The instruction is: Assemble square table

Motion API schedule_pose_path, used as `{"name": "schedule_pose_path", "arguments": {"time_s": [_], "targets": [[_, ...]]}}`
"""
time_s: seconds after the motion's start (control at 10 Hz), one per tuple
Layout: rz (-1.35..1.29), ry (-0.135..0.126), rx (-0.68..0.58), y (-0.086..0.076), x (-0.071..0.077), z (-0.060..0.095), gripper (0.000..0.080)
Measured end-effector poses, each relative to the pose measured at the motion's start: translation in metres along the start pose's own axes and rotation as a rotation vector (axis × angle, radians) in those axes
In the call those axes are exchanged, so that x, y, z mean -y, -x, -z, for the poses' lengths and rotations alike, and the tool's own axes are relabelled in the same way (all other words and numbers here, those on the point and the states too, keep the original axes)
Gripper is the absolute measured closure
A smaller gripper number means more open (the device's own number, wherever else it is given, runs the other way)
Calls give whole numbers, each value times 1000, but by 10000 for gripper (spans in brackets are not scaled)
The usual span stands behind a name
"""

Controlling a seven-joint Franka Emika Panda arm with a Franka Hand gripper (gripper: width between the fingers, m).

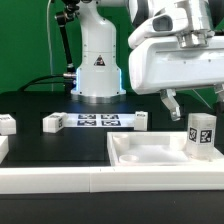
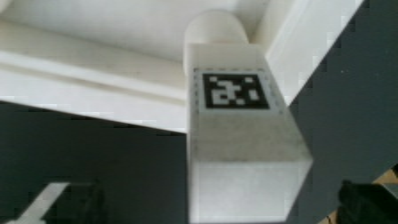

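Observation:
The white square tabletop (image 1: 140,152) lies on the black table at the exterior view's right, raised rim up. One white tagged leg (image 1: 201,133) stands upright at its right side. My gripper (image 1: 196,104) hangs just above that leg, open, with one dark finger (image 1: 170,102) to the leg's left. In the wrist view the leg (image 2: 240,130) runs down the middle to a corner of the tabletop (image 2: 89,75). My gripper (image 2: 217,206) straddles it, and dark gaps separate the leg from each finger (image 2: 63,205). Three more legs lie loose on the table (image 1: 7,124), (image 1: 52,122), (image 1: 143,120).
The marker board (image 1: 97,121) lies flat in front of the robot base (image 1: 97,70). A long white rail (image 1: 60,185) borders the table's front edge. A green curtain hangs behind.

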State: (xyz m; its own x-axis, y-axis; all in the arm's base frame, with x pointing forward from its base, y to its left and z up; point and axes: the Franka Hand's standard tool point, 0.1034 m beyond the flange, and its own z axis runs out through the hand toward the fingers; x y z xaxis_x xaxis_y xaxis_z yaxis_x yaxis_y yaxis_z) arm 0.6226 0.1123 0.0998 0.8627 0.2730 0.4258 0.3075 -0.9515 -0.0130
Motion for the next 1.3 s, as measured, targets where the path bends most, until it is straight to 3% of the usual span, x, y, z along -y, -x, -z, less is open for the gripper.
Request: {"name": "schedule_pose_path", "arguments": {"time_s": [0.3,0.6,0.7,0.9,1.3], "targets": [[1,-19,66,5,4,-3,151],[-11,-75,295,14,4,-9,151],[-7,-109,410,17,9,-7,151],[-4,-131,476,16,12,-6,151],[-3,-119,432,4,6,-11,151]]}}
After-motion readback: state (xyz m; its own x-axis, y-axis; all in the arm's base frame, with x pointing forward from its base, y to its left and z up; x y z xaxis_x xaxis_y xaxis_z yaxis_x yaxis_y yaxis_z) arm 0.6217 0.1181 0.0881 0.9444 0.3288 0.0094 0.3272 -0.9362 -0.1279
